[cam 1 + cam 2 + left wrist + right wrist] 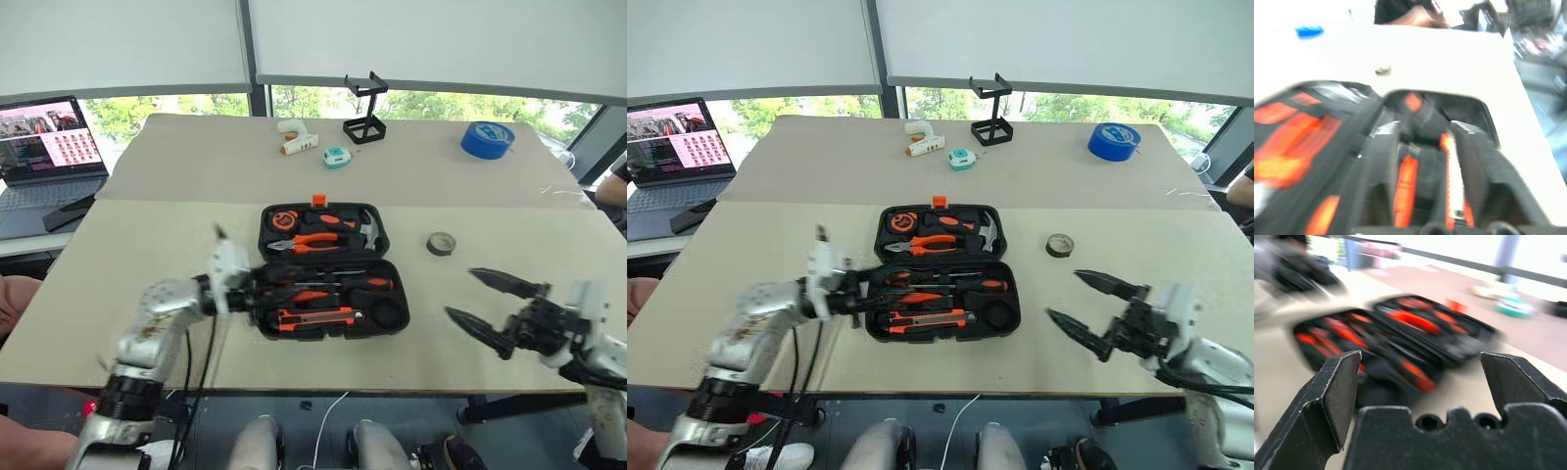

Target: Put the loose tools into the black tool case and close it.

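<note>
Right gripper [493,300] spread, beige table [176,157], laptop [49,147], perhaps windows behind

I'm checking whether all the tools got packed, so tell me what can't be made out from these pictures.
- Left hand: the head views show it at the tool case's left edge, its fingers dark against the black case, so their state is unclear.
- Screwdrivers and knife: too small to tell if fully seated.
- Left wrist view: blurred case interior.
- Right wrist view: case motion-blurred beyond the open right hand.
</note>
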`<act>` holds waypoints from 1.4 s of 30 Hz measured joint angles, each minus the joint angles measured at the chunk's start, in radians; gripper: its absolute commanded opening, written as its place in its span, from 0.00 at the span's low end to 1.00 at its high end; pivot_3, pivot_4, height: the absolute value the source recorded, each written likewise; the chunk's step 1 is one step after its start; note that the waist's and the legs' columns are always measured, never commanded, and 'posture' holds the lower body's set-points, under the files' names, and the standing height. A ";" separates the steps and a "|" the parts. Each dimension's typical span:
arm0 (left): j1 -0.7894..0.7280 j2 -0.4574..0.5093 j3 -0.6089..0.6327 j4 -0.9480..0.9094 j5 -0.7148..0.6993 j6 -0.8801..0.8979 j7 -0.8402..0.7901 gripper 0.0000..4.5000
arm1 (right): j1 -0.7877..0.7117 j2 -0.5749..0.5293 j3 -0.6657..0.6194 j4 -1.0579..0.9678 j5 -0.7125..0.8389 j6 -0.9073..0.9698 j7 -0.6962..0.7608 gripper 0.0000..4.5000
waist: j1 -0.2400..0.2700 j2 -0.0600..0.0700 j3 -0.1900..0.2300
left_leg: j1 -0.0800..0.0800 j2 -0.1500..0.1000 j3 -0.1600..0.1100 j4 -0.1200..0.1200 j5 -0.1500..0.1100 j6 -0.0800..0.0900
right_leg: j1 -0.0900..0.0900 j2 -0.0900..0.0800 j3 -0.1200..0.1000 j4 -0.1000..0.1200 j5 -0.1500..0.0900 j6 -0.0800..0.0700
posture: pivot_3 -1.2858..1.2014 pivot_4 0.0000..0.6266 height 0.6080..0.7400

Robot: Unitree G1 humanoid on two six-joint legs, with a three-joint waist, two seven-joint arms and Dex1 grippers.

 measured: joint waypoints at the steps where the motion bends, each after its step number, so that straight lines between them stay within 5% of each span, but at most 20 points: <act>1: 0.041 0.033 0.055 0.000 -0.017 -0.006 -0.012 0.80 | 0.024 0.007 -0.029 0.047 -0.018 -0.025 -0.015 1.00 | -0.001 0.000 0.000 | 0.001 0.000 0.000 -0.002 0.000 0.000 | 0.000 0.000 0.000 0.000 0.000 0.000 | 0.52 0.24 1.00; 4: 0.137 0.069 0.137 0.013 -0.040 -0.060 -0.066 0.98 | 0.075 0.034 -0.061 0.131 -0.061 -0.091 -0.040 1.00 | -0.001 0.001 0.000 | 0.002 0.000 0.001 -0.003 0.000 0.000 | 0.000 -0.001 0.000 0.000 -0.001 -0.001 | 0.52 0.24 1.00; 11: 0.231 0.118 0.241 0.103 -0.054 -0.106 -0.095 0.98 | 0.094 0.033 -0.048 0.168 -0.106 -0.039 -0.132 1.00 | -0.004 0.001 0.002 | 0.002 0.000 0.003 -0.004 0.001 -0.001 | -0.002 -0.004 0.000 0.000 -0.004 -0.008 | 0.52 0.24 1.00; 19: 0.074 0.082 0.164 -0.014 -0.125 -0.021 -0.029 0.98 | -0.403 -0.200 0.197 0.246 -0.250 0.260 -0.210 1.00 | -0.010 0.002 0.002 | -0.001 -0.003 0.004 -0.005 0.002 0.000 | -0.005 -0.004 0.002 0.001 0.000 0.000 | 0.52 0.24 1.00; 25: 0.010 0.049 0.039 -0.047 -0.095 0.026 -0.001 0.98 | -0.815 -0.204 0.530 0.514 -0.465 0.350 -0.106 1.00 | -0.016 0.002 0.003 | -0.010 -0.001 0.004 -0.006 0.001 0.000 | -0.013 0.002 0.002 -0.001 0.000 0.000 | 0.52 0.24 1.00; 33: 0.036 0.050 0.019 -0.049 -0.072 0.013 -0.015 0.98 | -1.008 -0.114 0.662 0.845 -0.625 0.243 -0.085 1.00 | -0.019 0.002 0.003 | -0.011 -0.002 0.005 -0.008 0.001 0.000 | -0.013 0.001 0.002 -0.007 0.001 0.000 | 0.52 0.24 1.00; 42: 0.069 0.055 0.006 -0.066 -0.051 -0.011 -0.032 1.00 | -1.098 -0.034 0.680 1.026 -0.687 0.135 -0.065 0.32 | -0.020 0.002 0.003 | -0.010 -0.001 0.005 -0.008 0.002 -0.001 | -0.012 0.001 0.002 -0.007 0.001 0.000 | 0.52 0.24 1.00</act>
